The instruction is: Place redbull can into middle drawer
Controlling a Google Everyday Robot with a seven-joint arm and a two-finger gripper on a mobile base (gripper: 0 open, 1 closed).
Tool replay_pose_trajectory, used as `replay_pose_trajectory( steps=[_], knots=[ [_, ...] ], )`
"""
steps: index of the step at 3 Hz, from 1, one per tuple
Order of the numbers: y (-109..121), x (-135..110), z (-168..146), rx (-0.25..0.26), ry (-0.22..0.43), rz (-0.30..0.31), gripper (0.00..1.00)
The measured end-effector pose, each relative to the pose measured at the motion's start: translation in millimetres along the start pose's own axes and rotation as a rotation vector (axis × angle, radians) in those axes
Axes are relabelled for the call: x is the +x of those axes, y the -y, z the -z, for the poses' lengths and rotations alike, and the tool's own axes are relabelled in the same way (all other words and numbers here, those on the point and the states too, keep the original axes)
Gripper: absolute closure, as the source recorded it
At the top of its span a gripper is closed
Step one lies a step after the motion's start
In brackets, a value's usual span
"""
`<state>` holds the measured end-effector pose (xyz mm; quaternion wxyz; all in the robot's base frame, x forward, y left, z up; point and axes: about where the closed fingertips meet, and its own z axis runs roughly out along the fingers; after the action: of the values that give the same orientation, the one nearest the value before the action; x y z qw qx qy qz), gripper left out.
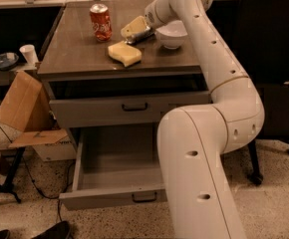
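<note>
The gripper [132, 33] is low over the table [74, 54], at its back part, between the red can [100, 22] and the white bowl [172, 34]. The arm [224, 83] comes to it from the right, passing over the bowl. Under the gripper lies the redbull can [142, 34], a silvery-grey piece on the table top, just beside the bowl; only a part of it shows, the rest is covered by the gripper. The gripper is right at the can, but it is spread, not pinching the can. The can seems to lie on its side (I am not fully sure).

A yellow sponge [124, 54] rests on the table in front of the gripper, near it but apart. The red can stands upright to the left.

Below the table top the upper drawer [129, 108] shows its front with a dark handle. The middle drawer [109, 199] under it is pulled far out, towards the camera. A cardboard box [20, 103] leans at the left of the cabinet.
</note>
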<state>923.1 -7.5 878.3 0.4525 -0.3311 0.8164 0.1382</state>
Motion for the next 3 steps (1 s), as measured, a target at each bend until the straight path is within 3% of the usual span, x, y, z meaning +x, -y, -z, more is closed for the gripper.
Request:
replay_pose_trajectory(
  steps=[3],
  knots=[
    [-16.4,-8.0,-13.9,-0.037,0.009,-0.019,0.0]
  ],
)
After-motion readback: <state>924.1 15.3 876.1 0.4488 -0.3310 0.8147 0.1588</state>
